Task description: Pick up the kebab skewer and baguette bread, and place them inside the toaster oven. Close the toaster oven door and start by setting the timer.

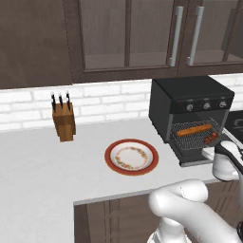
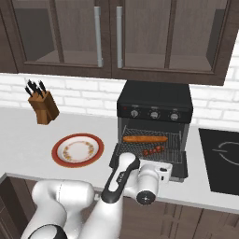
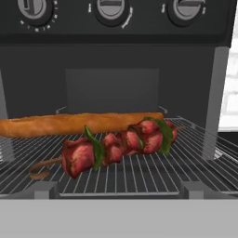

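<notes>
Black toaster oven point(image 2: 154, 100) sits at the back of the counter w/ its door point(image 2: 179, 169) dropped flat, and both foods are already on the wire rack point(image 3: 139, 179): baguette point(image 3: 74, 123) lying across the back, kebab skewer point(image 3: 116, 146) just in front of it, near the rack's front edge. Your gripper point(image 2: 164, 173) hangs just outside the opening, low by the door, w/ nothing in it; jaws stand fully apart going by the reading, since the fingertips themselves are hard to make out in any view. Main risk from here, imo: you come at the door from a bad angle and the arm's wrist or an open finger catches the rack or nudges the skewer, which looks close enough to the front to roll off or get pinched when the door swings up. A glancing push could also slide the whole oven instead of closing it. Which of the three knobs point(image 3: 110, 7) is the timer you can't tell; markings are too small, and the hand view cuts their tops off. Door hinge and handle are hidden behind the arm in both base views.
</notes>
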Robot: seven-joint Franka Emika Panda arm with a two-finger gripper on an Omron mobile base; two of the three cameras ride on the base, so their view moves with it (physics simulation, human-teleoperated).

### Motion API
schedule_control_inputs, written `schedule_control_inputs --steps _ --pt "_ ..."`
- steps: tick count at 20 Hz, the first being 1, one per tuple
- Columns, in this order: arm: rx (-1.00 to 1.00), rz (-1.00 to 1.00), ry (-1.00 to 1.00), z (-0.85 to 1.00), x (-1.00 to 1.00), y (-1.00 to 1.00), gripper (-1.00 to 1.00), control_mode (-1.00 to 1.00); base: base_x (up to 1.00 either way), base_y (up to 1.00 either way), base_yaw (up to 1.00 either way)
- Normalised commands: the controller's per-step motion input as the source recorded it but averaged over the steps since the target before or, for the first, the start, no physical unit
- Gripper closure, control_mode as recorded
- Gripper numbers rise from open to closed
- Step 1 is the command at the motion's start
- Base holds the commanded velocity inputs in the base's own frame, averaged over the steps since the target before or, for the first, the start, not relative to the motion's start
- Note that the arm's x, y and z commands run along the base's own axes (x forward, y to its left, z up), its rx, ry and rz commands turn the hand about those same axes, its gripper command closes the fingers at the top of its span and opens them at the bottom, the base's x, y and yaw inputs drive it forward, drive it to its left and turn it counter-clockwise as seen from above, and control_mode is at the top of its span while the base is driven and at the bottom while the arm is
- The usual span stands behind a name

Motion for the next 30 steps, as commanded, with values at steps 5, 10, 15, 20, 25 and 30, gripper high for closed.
schedule_control_inputs --steps 5,10,15,20,25,30 --pt "0.00 0.00 0.00 0.00 0.06 0.00 -1.00 -1.00 0.00 0.00 0.00" --pt "0.00 0.00 0.00 0.00 0.10 0.00 -1.00 -1.00 0.00 0.00 0.00" --pt "0.00 0.00 0.00 0.00 0.17 0.00 -1.00 -1.00 0.00 0.00 0.00" --pt "0.00 0.00 0.00 0.00 0.15 0.00 -1.00 -1.00 0.00 0.00 0.00" --pt "0.00 0.00 0.00 -0.03 0.13 0.00 -1.00 -1.00 0.00 0.00 0.00" --pt "0.00 0.00 0.00 -0.03 0.16 0.00 -1.00 -1.00 0.00 0.00 0.00"
